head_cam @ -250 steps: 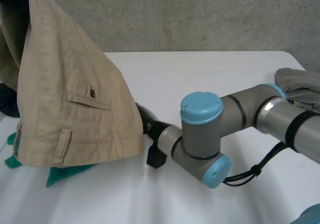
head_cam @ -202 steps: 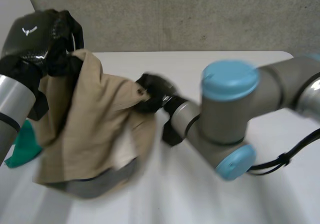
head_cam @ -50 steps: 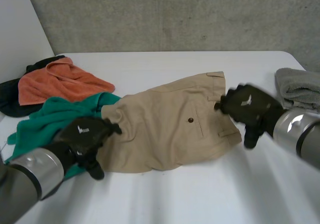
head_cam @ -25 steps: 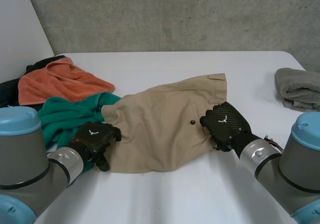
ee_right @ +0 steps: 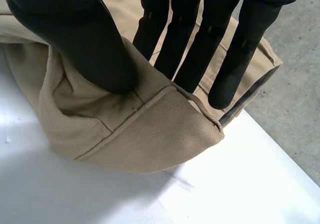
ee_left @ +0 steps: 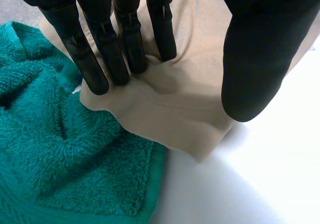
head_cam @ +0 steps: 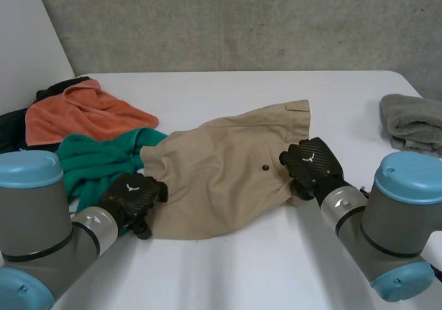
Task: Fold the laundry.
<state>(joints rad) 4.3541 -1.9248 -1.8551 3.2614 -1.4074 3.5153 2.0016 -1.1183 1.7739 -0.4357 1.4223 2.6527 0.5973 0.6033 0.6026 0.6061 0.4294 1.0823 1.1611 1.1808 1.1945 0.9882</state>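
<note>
1. Shorts (head_cam: 228, 179): tan, lying half-spread mid-table (head_cam: 242, 275). Waistband to the right, leg ends to the left, overlapping the green towel (head_cam: 90, 161).
   Change: 4–5 s ago they hung in the air betw. my arms, now they are down on the table. 1 s ago my hands were already on the cloth, about where they sit now.
   Reading: spreading not done yet, the cloth is still rumpled.
2. Left hand (head_cam: 131, 196): near-left corner, on a leg hem. Fingers (ee_left: 125, 44) straight, tips pressing the cloth, thumb set wide over the hem edge. Nothing gripped yet.
3. Right hand (head_cam: 311, 165): near-right corner, at the waistband. Thumb and fingers (ee_right: 190, 49) closed on a raised fold of it.
4. Misc.: orange towel (head_cam: 83, 113) far left. Grey towel (head_cam: 414, 120) far right, well apart from the shorts.
5. Views: the head view gives the overall lay but only the backs of my hands. The left wrist view shows the hem lying on the green towel, which I could snag by mistake. The right wrist view shows the pinched fold and doubled layers.
</note>
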